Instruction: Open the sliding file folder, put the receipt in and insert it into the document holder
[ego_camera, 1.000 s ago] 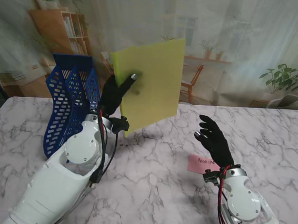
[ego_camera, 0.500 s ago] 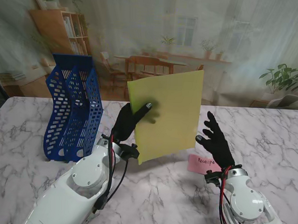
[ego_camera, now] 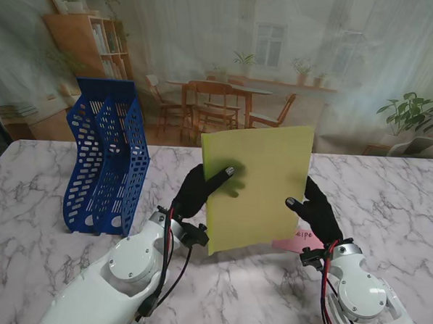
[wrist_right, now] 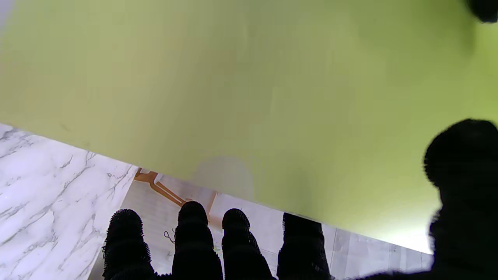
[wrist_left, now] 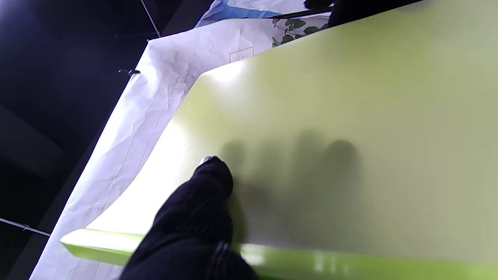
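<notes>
Upright, folder (ego_camera: 262, 186) edge beside right hand (ego_camera: 317, 211).

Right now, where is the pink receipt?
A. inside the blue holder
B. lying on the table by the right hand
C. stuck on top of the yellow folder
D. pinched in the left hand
B: the pink receipt lies flat on the marble table beside the right hand, partly hidden behind the yellow folder.

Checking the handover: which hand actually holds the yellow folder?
The left hand: its thumb presses the folder face, fingers behind. The right hand is open at the folder's edge, not gripping.
</notes>
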You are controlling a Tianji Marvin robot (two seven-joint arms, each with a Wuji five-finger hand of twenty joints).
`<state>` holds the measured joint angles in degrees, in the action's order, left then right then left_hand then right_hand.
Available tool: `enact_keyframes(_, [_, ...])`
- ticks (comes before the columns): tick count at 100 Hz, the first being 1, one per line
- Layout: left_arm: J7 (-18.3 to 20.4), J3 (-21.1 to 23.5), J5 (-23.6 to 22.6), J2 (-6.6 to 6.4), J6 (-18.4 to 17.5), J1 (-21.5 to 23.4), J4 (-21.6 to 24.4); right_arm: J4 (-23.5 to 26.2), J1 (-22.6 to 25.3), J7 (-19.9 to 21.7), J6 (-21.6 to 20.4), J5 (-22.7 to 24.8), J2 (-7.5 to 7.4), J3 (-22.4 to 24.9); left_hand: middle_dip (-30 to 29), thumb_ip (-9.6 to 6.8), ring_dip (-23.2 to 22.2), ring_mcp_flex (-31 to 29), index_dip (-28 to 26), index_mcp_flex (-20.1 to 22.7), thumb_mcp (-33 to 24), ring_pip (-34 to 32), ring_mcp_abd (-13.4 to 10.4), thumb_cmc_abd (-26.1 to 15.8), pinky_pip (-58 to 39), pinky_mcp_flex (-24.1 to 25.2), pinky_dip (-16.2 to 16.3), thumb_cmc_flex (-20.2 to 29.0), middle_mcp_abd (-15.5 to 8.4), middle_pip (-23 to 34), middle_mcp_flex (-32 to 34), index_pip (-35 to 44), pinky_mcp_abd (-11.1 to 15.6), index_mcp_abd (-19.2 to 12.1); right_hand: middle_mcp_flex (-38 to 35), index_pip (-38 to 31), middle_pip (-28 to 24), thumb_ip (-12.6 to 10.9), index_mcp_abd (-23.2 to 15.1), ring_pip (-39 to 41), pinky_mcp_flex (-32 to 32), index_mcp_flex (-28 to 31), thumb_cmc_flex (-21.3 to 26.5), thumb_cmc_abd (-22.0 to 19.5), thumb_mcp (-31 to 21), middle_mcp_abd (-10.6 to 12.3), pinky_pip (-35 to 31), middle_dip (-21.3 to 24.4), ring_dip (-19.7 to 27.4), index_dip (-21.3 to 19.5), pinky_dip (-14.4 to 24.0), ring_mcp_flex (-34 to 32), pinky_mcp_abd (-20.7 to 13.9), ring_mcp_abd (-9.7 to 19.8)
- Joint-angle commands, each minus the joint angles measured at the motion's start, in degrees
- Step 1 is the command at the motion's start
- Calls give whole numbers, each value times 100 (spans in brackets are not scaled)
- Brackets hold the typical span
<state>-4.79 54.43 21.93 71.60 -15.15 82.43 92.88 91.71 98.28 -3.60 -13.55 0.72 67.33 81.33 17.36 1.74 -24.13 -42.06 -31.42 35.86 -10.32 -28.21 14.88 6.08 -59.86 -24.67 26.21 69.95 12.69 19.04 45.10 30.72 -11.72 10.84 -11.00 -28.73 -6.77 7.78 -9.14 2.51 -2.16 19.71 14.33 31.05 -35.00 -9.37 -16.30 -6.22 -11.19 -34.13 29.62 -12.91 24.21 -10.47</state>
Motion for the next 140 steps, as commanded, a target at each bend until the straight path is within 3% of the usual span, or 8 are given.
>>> enact_keyframes(1, [82, -34, -73, 10, -8, -52, -64, -10, 16, 0, -41, -29, -4, 13, 51, 45, -59, -102, -163, 293, -316, -202, 147, -229, -403, -191, 141, 402, -14, 30, 165, 303, 166, -302, 136, -525, -135, 140, -434, -256, -111, 453, -122, 280, 70, 118, 94, -65, 101, -295, -14, 81, -312, 267])
enact_keyframes(21, [19, -48, -63, 61, 107, -208, -233, 147, 116, 70, -65, -76, -24, 71, 50, 39, -62, -106, -160, 299, -320, -207, 152, -225, -411, -193, 136, 402, -7, 32, 161, 284, 167, -292, 12, -1837, -1973, 31, -452, -68, 162, 1905, 747, 349, 455, -207, -93, -1077, -54, -937, 108, -414, -262, 145])
enact_keyframes(43, [67, -101, 94, 112, 221, -362, -418, 439, 250, 293, -101, -86, -88, 77, 42, 40, -62, -100, -131, 317, -334, -204, 171, -210, -422, -193, 133, 402, 15, 27, 168, 251, 136, -266, -1322, -2751, -2565, 253, -639, 455, 843, 2650, 2291, 609, 1029, -27, -455, -1685, -331, -1051, 112, -1574, -39, -46])
enact_keyframes(60, [153, -162, 238, 136, 277, -446, -504, 552, 259, 233, -88, -205, -66, -12, 35, 39, -59, -103, -121, 327, -331, -197, 169, -207, -423, -187, 131, 402, 12, 20, 174, 237, 113, -273, -1553, -3066, -2319, 668, -840, 639, 1301, 2027, 2213, 931, -963, -119, -1140, -1527, -310, -889, -87, -1973, -38, -57])
enact_keyframes(87, [276, -285, 297, 152, 353, -519, -628, 638, 254, 266, -102, -688, -32, -85, 26, 39, -57, -111, -99, 346, -341, -189, 197, -190, -431, -187, 133, 402, 27, 7, 191, 209, 86, -259, -2457, -2907, -1928, 581, -707, 949, 2179, 1580, 2533, 465, -1377, 205, -3423, -913, -225, -25, -777, -3107, -11, 104])
enact_keyframes(102, [270, -325, 341, 187, 406, -597, -720, 674, 247, 226, -39, -815, -8, -96, 9, 41, -58, -105, 76, 267, -350, -184, 207, -161, -434, -170, 137, 402, 65, -24, 170, 7, 45, -172, -4587, -3096, -2315, 503, -457, 2193, 3515, 2181, 2981, 228, -1556, 207, -5504, -1007, -787, 234, -752, -5030, -167, 180])
enact_keyframes(121, [323, -314, 393, 192, 471, -683, -762, 662, 215, 33, -99, -788, 34, -137, -59, -227, -73, -27, 394, -425, 841, -151, 267, 48, -365, -95, 125, 221, 78, -48, 33, -741, 61, 130, -5459, -3444, -3823, 581, -410, 4217, 4463, 2291, 3263, 345, -2532, 65, -6930, -2301, -1833, -129, -459, -6161, -406, 46])
enact_keyframes(140, [400, -238, 128, 135, 553, -744, -809, 717, 269, -247, -238, -913, 105, -105, -260, -405, -101, 571, 1137, -1364, 953, 110, 315, 227, 123, 406, 18, -631, 102, -399, -1140, -1988, 112, 151, -5427, -3542, -4249, 589, -340, 4982, 4618, 2252, 3322, 324, -2717, -90, -7098, -2687, -2147, -221, -363, -6187, -359, -7])
